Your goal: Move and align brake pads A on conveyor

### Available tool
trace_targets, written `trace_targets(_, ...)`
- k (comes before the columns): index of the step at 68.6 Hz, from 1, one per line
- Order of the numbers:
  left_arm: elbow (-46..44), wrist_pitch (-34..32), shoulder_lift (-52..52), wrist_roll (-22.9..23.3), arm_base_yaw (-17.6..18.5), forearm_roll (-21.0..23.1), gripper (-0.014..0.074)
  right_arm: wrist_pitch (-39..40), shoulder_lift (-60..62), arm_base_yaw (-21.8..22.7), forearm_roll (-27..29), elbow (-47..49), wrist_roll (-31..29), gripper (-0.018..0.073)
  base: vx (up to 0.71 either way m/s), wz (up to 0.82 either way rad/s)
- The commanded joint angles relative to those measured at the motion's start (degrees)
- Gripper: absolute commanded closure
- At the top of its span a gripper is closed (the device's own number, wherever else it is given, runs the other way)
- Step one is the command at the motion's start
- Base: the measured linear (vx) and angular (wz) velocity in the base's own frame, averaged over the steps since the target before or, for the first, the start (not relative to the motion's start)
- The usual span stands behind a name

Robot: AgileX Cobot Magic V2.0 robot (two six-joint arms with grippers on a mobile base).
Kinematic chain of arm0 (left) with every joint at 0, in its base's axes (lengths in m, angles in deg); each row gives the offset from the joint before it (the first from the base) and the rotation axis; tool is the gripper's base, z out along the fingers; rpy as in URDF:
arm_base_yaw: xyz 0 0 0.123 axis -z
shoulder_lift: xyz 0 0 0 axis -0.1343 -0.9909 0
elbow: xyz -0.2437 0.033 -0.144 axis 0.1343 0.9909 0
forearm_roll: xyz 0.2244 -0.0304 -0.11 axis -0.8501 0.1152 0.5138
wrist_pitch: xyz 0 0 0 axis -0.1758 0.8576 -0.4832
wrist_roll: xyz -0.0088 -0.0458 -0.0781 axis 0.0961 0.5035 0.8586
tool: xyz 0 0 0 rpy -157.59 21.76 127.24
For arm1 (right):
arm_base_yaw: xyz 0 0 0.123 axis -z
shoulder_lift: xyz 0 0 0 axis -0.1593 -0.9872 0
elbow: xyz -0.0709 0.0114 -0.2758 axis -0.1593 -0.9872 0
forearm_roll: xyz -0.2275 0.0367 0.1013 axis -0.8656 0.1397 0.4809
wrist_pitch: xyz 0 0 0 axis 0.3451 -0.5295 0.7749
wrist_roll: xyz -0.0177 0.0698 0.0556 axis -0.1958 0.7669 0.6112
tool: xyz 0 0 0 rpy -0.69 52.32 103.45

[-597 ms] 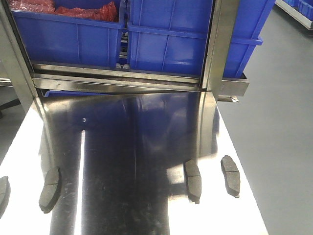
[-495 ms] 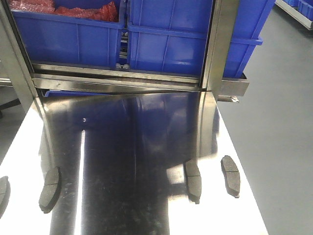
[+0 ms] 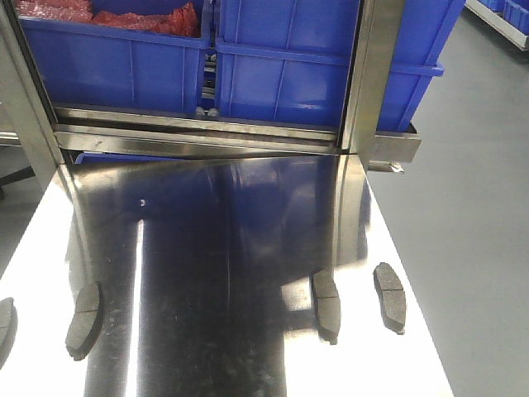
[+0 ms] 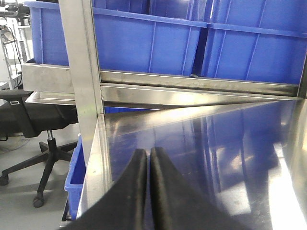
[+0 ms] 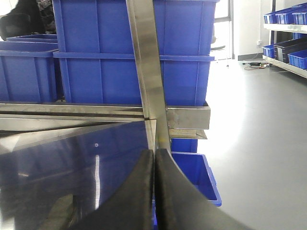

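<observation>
Though frame edge crops far-left brake pad [image 3: 5,327], near-left pad [image 3: 84,320], mid-right pad [image 3: 326,306], far-right pad [image 3: 389,296] lie whole on steel table [image 3: 207,273]. Left gripper [image 4: 147,153], right gripper [image 5: 154,153] closed tight, empty.

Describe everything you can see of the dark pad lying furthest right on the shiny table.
The rightmost brake pad is a small, flat, dark grey piece, slightly curved, with a matte, rough-looking face and a thin groove across its middle. It lies flat on the shiny steel table near the right edge, its long side running away from the camera. Only the table touches it; the neighbouring pad lies apart, to its left.
</observation>
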Motion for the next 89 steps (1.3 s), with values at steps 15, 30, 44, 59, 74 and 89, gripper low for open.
trace_targets(15,-0.53,-6.81,0.78,0.09,0.18,0.02,0.0603,4.4,0.93,-0.14,-0.12,-1.16,-0.2,0.0564,0.0,0.0)
trace_targets(30,-5.16,-5.04,-0.5,0.09,0.18,-0.09,0.0603,4.4,0.93,-0.14,-0.12,-1.16,-0.2,0.0564,0.0,0.0)
trace_targets(44,-19.69,10.65,-15.48,0.14,0.18,-1.77,0.0603,4.4,0.93,-0.14,-0.12,-1.16,-0.2,0.0564,0.0,0.0)
trace_targets(59,-27.09,13.66,-27.56,0.14,0.18,-1.04,0.06,4.4,0.93,-0.14,-0.12,-1.16,-0.2,0.0564,0.0,0.0)
trace_targets(74,-27.15,13.44,-28.44,0.14,0.18,-1.04,0.0438,4.4,0.93,-0.14,-0.12,-1.16,-0.2,0.0564,0.0,0.0)
trace_targets(89,-27.09,13.94,-28.44,0.14,0.18,-1.1,-0.0044,4.4,0.93,-0.14,-0.12,-1.16,-0.2,0.0564,0.0,0.0)
